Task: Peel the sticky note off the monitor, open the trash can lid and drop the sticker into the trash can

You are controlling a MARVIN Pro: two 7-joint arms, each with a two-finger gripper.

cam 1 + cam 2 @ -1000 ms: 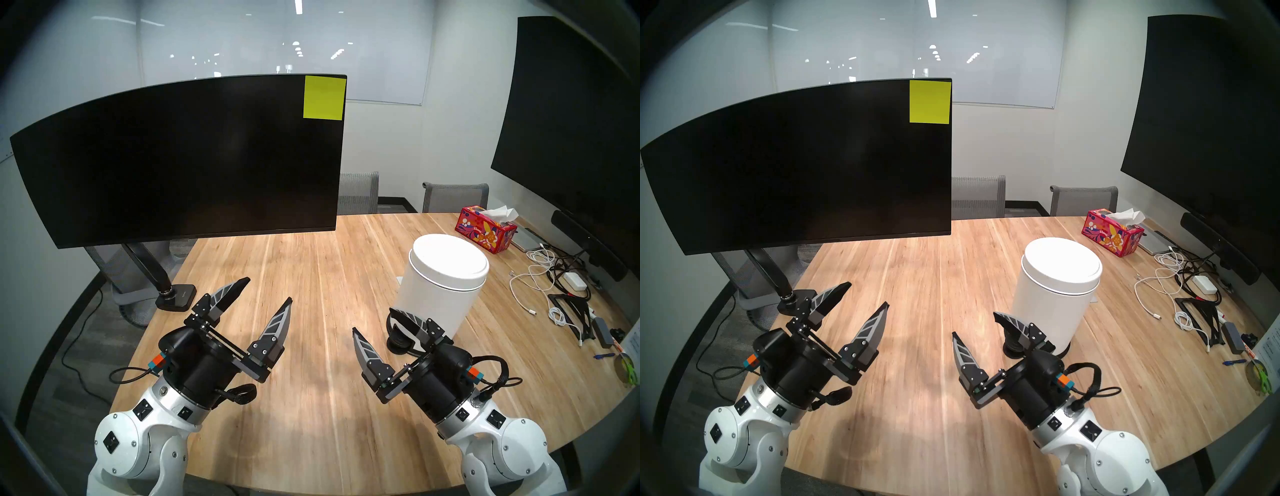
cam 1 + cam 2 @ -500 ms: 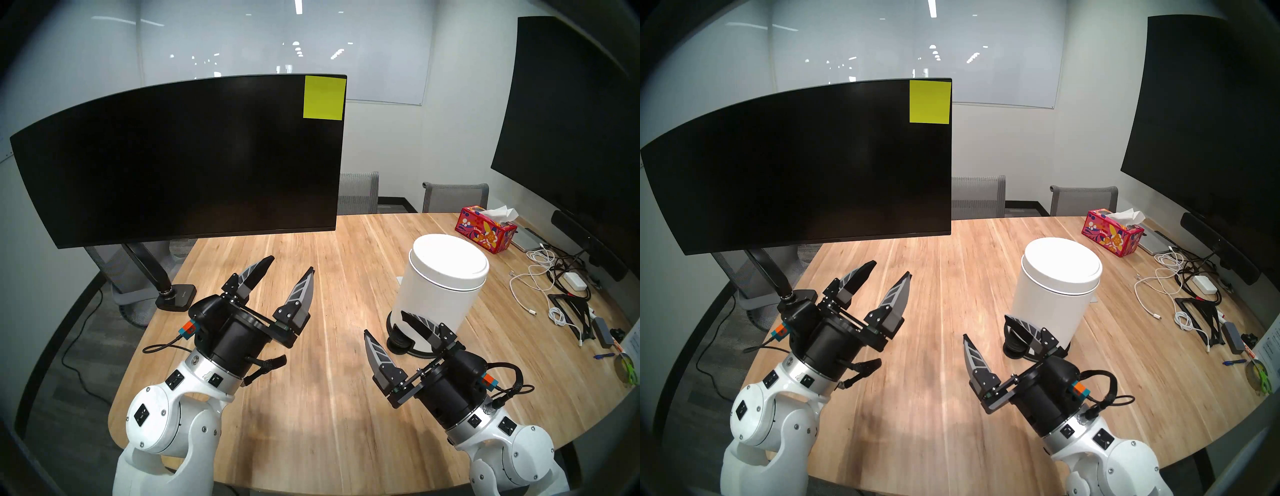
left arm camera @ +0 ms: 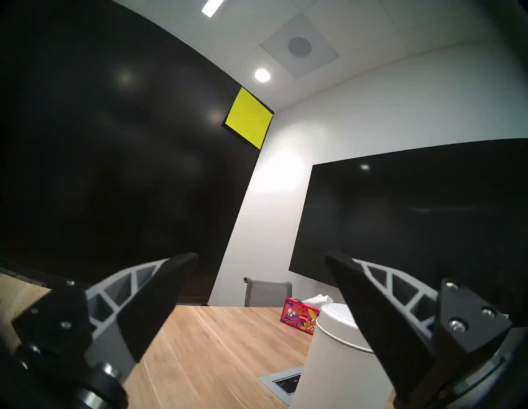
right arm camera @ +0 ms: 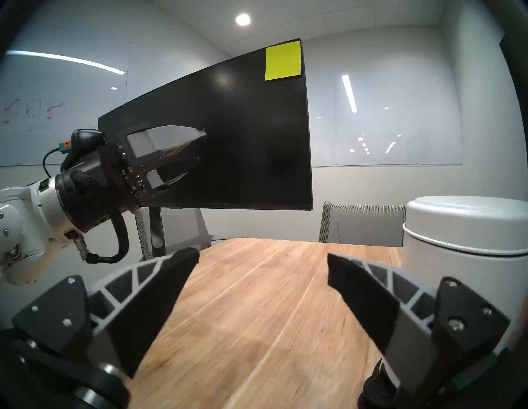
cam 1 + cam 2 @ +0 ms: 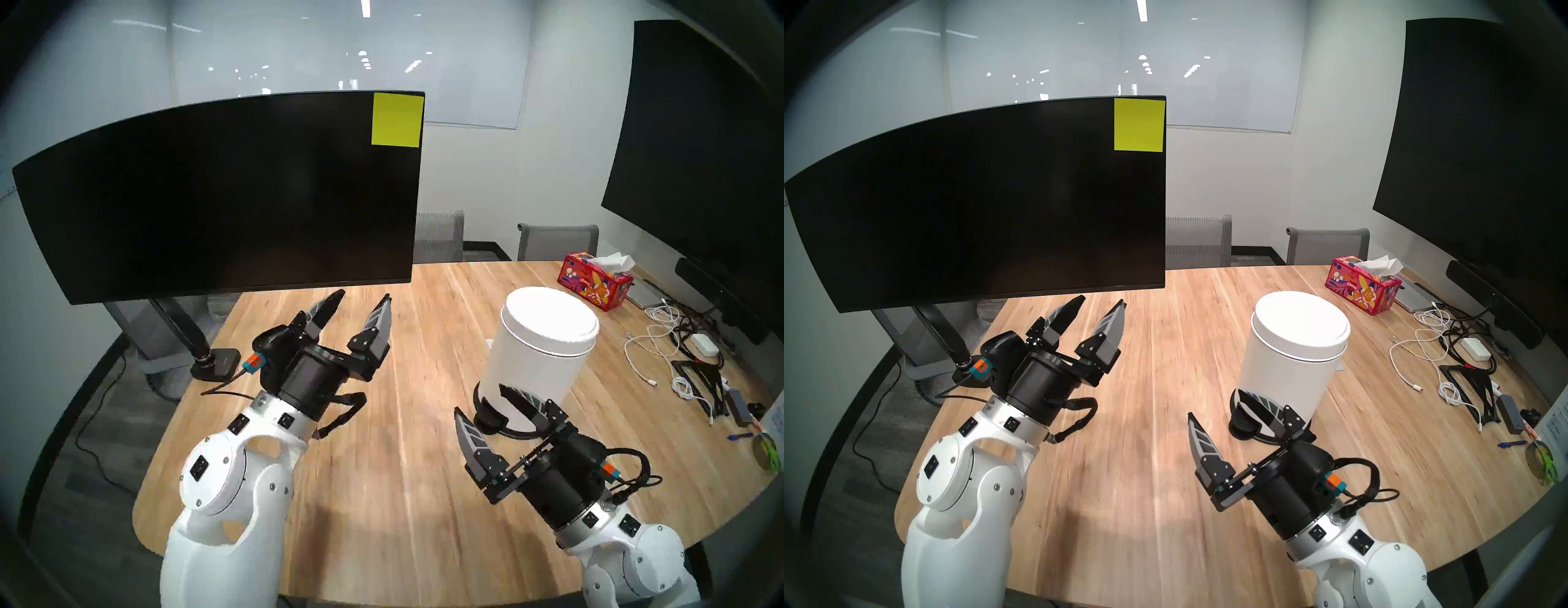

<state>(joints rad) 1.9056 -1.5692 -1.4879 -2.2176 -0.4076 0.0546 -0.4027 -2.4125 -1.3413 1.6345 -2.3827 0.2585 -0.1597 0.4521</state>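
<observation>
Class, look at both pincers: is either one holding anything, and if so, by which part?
Nothing is held. The left pincer and the right pincer are both open and empty; the sticky note is stuck on the monitor.

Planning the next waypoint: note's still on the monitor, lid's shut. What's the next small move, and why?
Probably raise the left hand up and right toward the sticky note. The hand is open and empty, just below the monitor, while the note sits in its top right corner. The trash can lid can wait.
</observation>
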